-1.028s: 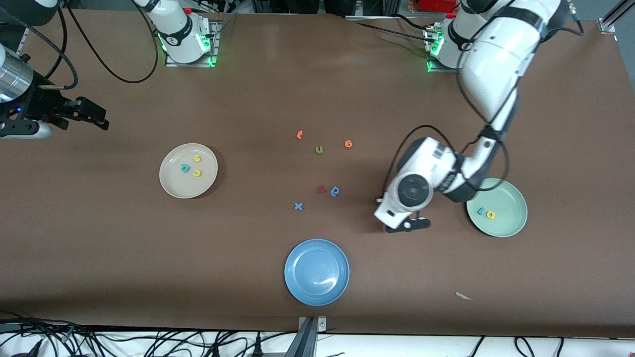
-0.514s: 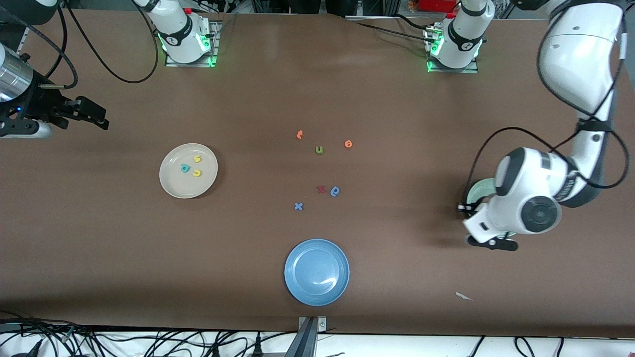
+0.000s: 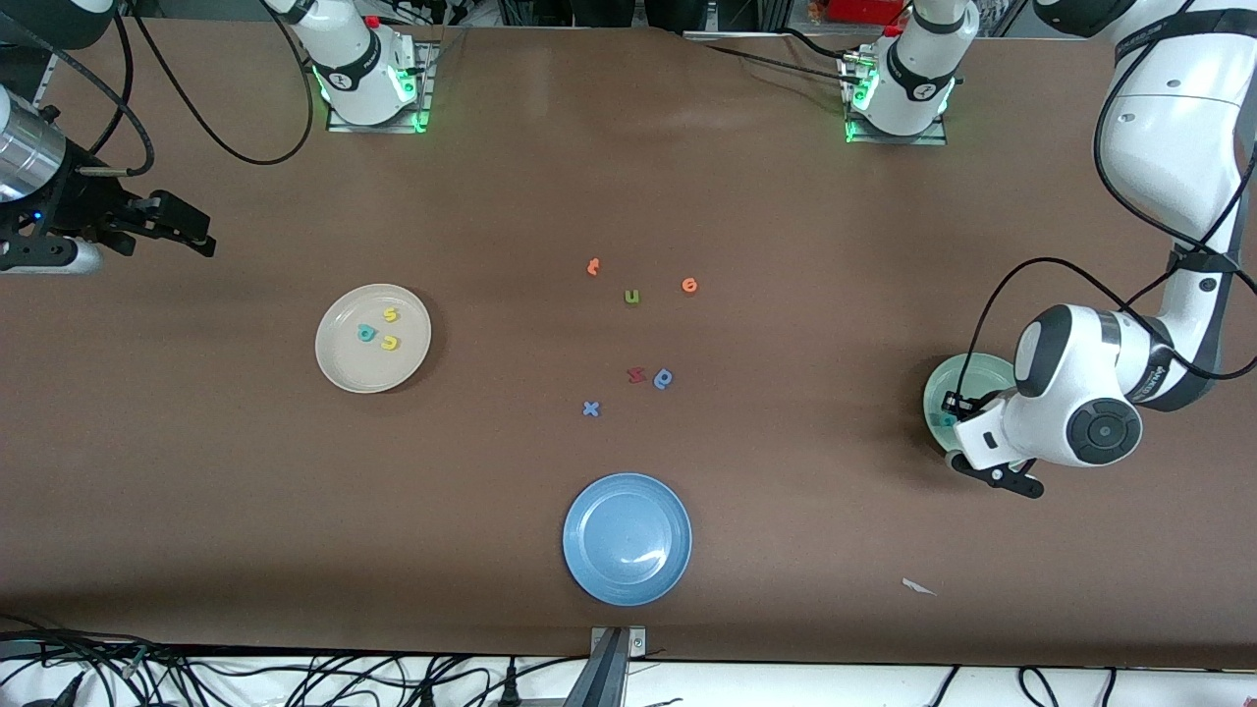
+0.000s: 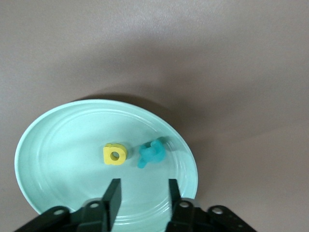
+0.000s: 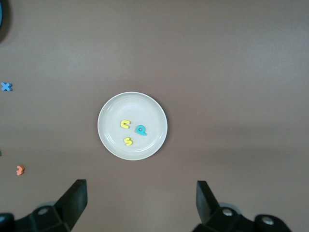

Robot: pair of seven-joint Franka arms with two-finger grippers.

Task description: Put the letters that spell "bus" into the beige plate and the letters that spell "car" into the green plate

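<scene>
While the green plate (image 4: 58,135) at mid-right of the front frame holds a yellow "a" (image 4: 115,154) and teal letters (image 4: 151,153) lying flat, the left gripper (image 4: 141,193) hovers above it, fingers parted, empty; the right gripper (image 5: 141,195) waits released at upper left.

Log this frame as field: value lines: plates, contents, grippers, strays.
beige plate: teal b, yellow u, yellow s
green plate: yellow a, teal letters touching, count unclear
blue plate: nothing in it
left gripper: open, over green plate, holds nothing
right gripper: open, waiting at upper left
stray letters: mid-table
</scene>
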